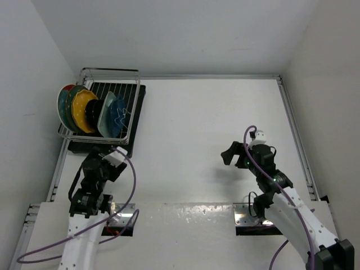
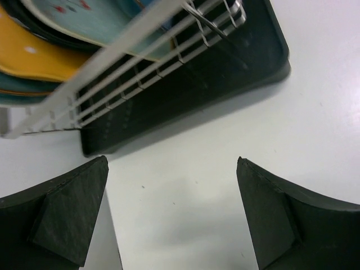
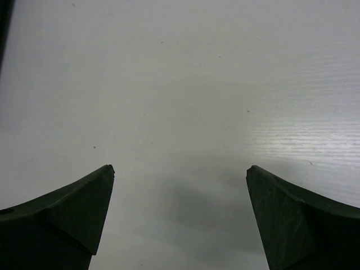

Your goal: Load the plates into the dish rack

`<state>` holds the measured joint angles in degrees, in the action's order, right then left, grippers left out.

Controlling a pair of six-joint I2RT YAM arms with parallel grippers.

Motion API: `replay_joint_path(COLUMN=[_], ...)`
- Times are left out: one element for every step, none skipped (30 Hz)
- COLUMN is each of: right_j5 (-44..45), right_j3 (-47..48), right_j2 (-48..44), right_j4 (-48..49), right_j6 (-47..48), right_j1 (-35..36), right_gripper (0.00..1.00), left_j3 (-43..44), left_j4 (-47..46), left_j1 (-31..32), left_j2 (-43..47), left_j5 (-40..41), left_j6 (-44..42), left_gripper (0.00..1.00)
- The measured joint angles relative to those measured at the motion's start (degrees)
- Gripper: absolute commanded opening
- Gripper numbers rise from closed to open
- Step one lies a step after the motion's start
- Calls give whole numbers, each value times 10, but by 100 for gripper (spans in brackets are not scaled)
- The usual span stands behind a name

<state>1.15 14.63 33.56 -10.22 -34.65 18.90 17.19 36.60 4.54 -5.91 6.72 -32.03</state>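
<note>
The wire dish rack [image 1: 136, 107] sits at the far left corner of the smooth white table [image 1: 202, 112] on a black tray [image 1: 133, 147] with a raised lip. It holds the plates [image 1: 90, 112], which stand on edge, packed together and overlapping across nearly the rack's whole width and leaning out past its left rim. From above I count six, though the overlap makes that uncertain. From left to right they are a teal plate [image 1: 62, 104] with a red patch, a dark green plate [image 1: 72, 101], a yellow plate [image 1: 84, 109], a black plate [image 1: 95, 108], a pale blue plate [image 1: 106, 115] with squarer corners, and a deep blue plate [image 1: 116, 121] with a wavy edge. The rack is thin metal rod in a grid, with one raised handle bar along its far side. There is one rack and one tray. The left gripper [image 1: 102, 154] hangs just off the near end of the tray. In its wrist view the jaws are wide apart over bare table, and the tray's near corner and the rack wires fill the far part of that view. The right gripper [image 1: 233, 153] hangs over the table's right half, well apart from the rack, jaws also spread wide. Each gripper has two matte black wedge-shaped fingers [image 3: 67, 219]. A purple cable [image 1: 133, 183] runs along each arm.
</note>
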Motion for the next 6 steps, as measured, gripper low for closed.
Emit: replay_joint_path(right_j5=[3,5,8,10,13,16], right_j3=[0,0,0,0,0,0], right_j2=[-7,-12,-16,-19,-22,-23], right_j4=[-7,-14,-19,-24,-26,-28], right_j6=[-1,-1,0,0,0,2], right_j1=[0,0,0,0,0,0], right_gripper=[100,100,100,100,100,100], left_j3=[0,0,0,0,0,0], left_j4=[0,0,0,0,0,-1], left_j1=[0,0,0,0,0,0], left_j2=[-21,-38,-55,-64,-72,-76], left_j5=[0,-1,-1,-1,-1,0], left_j6=[0,1,3,4,6,8], left_gripper=[100,100,100,100,100,100])
